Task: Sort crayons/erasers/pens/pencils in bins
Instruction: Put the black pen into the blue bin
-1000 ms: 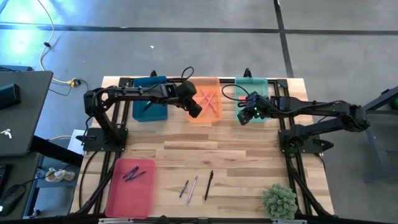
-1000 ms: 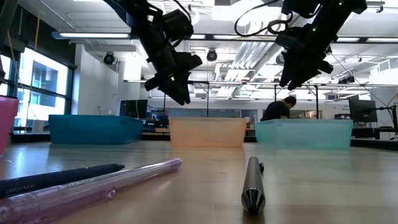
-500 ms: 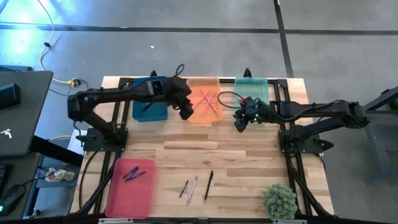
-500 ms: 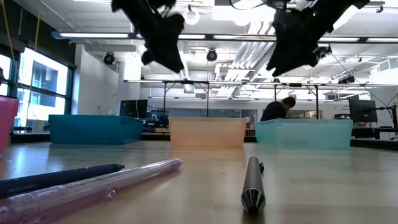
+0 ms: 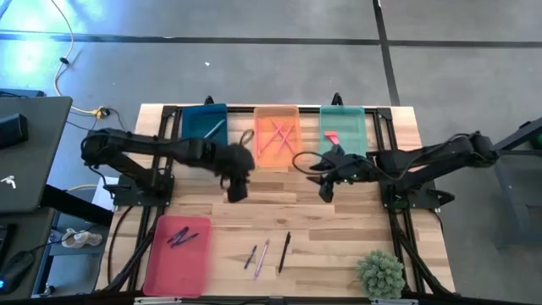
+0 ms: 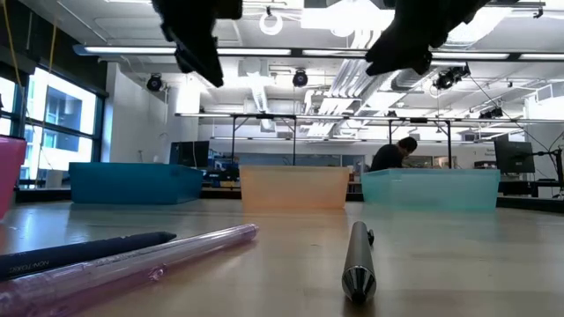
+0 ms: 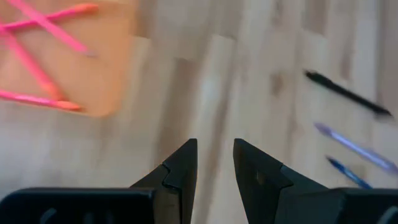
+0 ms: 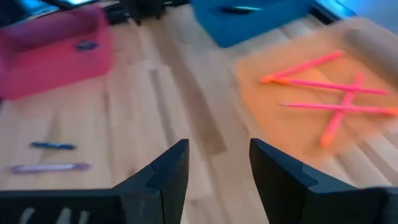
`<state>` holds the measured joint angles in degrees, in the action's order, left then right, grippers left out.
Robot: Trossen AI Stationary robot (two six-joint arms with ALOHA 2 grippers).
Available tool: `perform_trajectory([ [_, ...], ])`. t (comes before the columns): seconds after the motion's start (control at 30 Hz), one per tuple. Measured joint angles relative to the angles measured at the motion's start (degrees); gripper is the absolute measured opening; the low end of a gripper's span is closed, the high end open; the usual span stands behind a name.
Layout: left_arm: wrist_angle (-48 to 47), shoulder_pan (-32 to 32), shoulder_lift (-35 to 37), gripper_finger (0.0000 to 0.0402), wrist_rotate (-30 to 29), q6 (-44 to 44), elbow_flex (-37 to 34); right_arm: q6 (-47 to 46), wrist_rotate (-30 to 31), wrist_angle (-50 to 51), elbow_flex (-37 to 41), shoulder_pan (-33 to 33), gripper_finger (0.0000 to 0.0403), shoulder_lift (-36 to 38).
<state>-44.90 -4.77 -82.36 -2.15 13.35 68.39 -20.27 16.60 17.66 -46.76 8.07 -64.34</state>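
High view: left end effector [image 5: 235,193] hovers over bare surface [image 5: 339,229], fingers slightly apart, empty; right end effector [image 5: 326,193] likewise, fingers apart, below the mint bin [image 5: 344,127].

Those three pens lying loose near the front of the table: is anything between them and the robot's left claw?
Nothing visible. The left gripper hangs over bare wood, empty and open, and only clear tabletop separates it from the three pens.
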Motion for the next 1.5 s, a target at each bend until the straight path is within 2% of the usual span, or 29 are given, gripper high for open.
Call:
perform_trajectory([
  [0.23,2.52,11.73,-0.01,0.0094,0.05,6.4,-5.09,2.0,-2.23,-5.7,0.0,3.02,0.0162,-3.28],
  [0.47,3.18,17.42,-0.07,0.0094,-0.44,17.4,-7.72,4.97,-2.88,-9.98,-0.09,4.3,0.0162,-5.76],
  [0.63,2.27,20.53,-0.07,0.0094,-0.46,21.78,-7.7,9.12,-3.6,-8.07,-4.83,6.04,0.0162,-9.47],
  [0.8,1.91,23.36,-0.07,0.0094,-1.68,22.5,-7.7,16.36,-5.99,0.46,-11.49,7.5,0.0162,-14.97],
  [1.03,-1.8,25.19,-0.1,0.0094,-6.69,23.81,-7.7,26.77,-9.02,10.61,-16.6,7.7,0.0162,-21.48],
  [1.23,-5.69,24.84,-0.1,0.0094,-7.61,24.45,-7.7,35.92,-13.67,10.48,-18.71,8.52,0.0162,-26.9],
  [1.5,-8.49,23.67,-0.1,0.0094,-7.72,26.02,-7.7,45.38,-14.06,12.21,-24.63,10.5,0.0162,-33.78],
])
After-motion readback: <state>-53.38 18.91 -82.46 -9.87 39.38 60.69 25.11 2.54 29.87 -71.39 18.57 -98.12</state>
